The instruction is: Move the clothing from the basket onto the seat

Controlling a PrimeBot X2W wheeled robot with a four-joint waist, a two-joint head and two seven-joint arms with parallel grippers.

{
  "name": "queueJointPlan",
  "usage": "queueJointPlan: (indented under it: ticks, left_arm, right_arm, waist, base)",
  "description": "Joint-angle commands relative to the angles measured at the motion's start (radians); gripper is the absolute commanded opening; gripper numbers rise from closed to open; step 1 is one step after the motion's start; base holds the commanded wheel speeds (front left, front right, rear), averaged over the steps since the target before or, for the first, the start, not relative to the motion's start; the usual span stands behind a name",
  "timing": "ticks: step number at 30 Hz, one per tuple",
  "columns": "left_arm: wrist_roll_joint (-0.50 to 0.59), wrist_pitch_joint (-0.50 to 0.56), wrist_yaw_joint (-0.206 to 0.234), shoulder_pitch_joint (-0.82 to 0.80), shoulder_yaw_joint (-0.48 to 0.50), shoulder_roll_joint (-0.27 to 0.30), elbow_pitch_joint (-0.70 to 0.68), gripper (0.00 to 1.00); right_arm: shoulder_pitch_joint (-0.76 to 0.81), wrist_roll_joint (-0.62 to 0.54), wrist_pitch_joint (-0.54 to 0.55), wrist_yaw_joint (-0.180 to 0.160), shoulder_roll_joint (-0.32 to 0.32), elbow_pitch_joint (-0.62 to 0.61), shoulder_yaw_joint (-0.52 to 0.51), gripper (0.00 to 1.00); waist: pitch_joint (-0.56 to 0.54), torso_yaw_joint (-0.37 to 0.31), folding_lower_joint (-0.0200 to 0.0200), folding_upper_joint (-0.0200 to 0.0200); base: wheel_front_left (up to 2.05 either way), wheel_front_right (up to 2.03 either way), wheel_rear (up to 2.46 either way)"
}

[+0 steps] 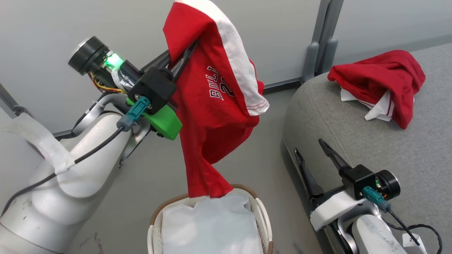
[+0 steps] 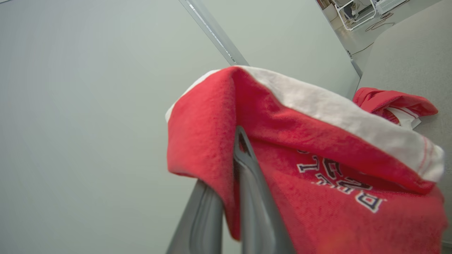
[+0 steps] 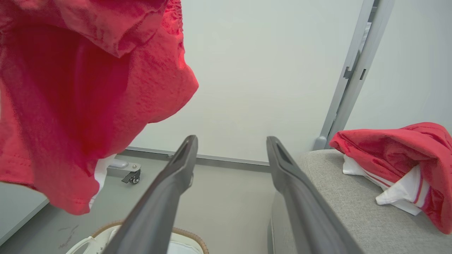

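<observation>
One garment [image 1: 381,76] lies on the seat [image 1: 353,148]; the left fingers [image 2: 249,183], clamped on the lettered jersey [image 1: 212,113] above the basket [image 1: 264,215], should next swing it there, right fingers [image 3: 293,183] spread empty

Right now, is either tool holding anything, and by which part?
The left tool grips the red lettered sports garment by a bunched fold near its white-trimmed edge; the right tool is open, empty.

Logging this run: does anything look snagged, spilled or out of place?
Nothing stands out. The red lettered jersey drapes over the left gripper, hem at the white woven-rimmed basket; the other red garment lies bunched on the grey seat.
</observation>
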Motion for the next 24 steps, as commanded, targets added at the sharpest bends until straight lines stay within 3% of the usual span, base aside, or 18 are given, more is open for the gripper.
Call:
queueJointPlan:
  ticks: [1, 12, 19, 24]
  left_arm:
    - [-0.012, 0.006, 0.002, -0.024, -0.011, 0.004, -0.008, 0.0]
    - [-0.04, 0.022, 0.003, -0.08, -0.046, -0.021, -0.037, 0.0]
    - [-0.044, 0.013, 0.017, -0.103, -0.046, -0.046, 0.009, 0.0]
    - [-0.054, -0.002, 0.018, -0.125, -0.058, -0.093, 0.05, 0.0]
  right_arm:
    - [0.0, 0.007, -0.002, -0.001, -0.004, 0.0, 0.01, 1.0]
    - [-0.048, 0.028, -0.002, -0.001, -0.004, 0.006, 0.122, 1.0]
    - [-0.096, 0.11, -0.002, -0.001, -0.004, -0.018, 0.293, 1.0]
    - [-0.158, 0.146, -0.002, -0.001, -0.004, 0.023, 0.422, 1.0]
  waist:
    - [-0.014, 0.014, 0.0001, 0.0]
    - [-0.019, 0.031, 0.0001, 0.0]
    - [-0.01, 0.033, 0.0001, 0.0]
    - [-0.007, 0.045, 0.0001, 0.0]
  base:
    - [0.0, 0.0, 0.0]
    - [0.0, 0.0, 0.0]
    - [0.0, 0.0, 0.0]
    - [0.0, 0.0, 0.0]
